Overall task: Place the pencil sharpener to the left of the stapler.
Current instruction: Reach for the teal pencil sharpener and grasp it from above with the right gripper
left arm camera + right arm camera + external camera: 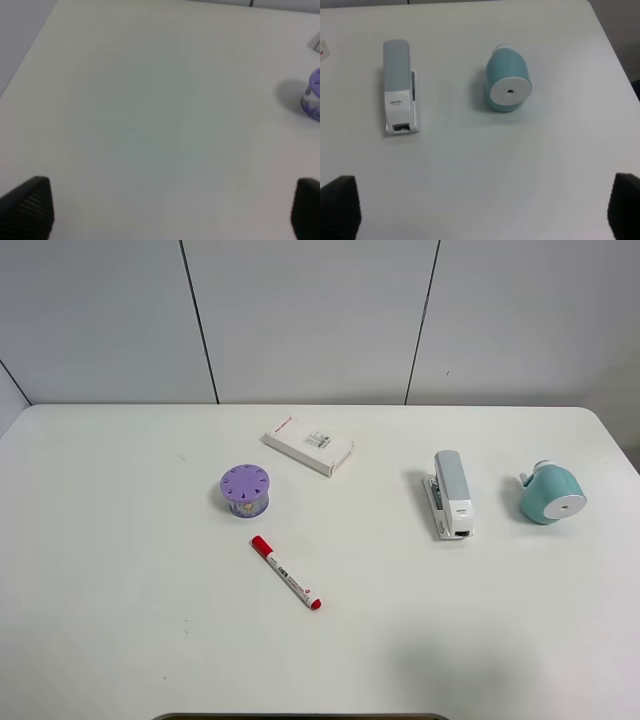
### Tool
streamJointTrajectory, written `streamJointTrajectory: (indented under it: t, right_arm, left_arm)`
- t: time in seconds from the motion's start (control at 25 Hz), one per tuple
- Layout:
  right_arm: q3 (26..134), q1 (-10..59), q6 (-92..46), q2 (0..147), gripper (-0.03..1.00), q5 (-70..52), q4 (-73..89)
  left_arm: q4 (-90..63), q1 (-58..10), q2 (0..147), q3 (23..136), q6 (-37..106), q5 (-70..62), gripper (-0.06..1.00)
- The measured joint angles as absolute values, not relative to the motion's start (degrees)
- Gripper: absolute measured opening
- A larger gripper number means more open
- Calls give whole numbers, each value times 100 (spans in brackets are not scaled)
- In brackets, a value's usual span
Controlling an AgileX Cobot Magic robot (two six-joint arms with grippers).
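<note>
The teal pencil sharpener (551, 493) lies on the white table at the right, its flat white face toward the front; the right wrist view shows the pencil sharpener (507, 85) ahead. To its left lies the grey-and-white stapler (451, 493), also the stapler (398, 93) in the right wrist view. My right gripper (480, 210) is open, with dark fingertips (339, 205) at the frame's lower corners and nothing between them. My left gripper (170, 207) is open too, over bare table, with both fingertips (30, 206) showing. Neither gripper shows in the exterior high view.
A purple round holed container (245, 489) stands left of centre, also the container (312, 95) in the left wrist view. A flat white box (308, 445) lies behind it. A red-capped marker (286, 573) lies in front. The table edge (610, 430) runs close to the sharpener.
</note>
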State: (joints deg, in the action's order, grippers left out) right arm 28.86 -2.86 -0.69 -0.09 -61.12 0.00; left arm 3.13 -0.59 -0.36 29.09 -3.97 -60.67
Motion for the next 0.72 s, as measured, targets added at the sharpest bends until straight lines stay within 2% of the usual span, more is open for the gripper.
streamJointTrajectory:
  t: [0.32,0.72]
  right_arm:
    - [3177,-286,48,160,99,-6168,0]
    - [4248,-286,177,1906,99,-6158,-90]
  left_arm:
    - [313,-59,-36,2909,-397,-6067,95]
    - [313,-59,-36,2909,-397,-6067,95]
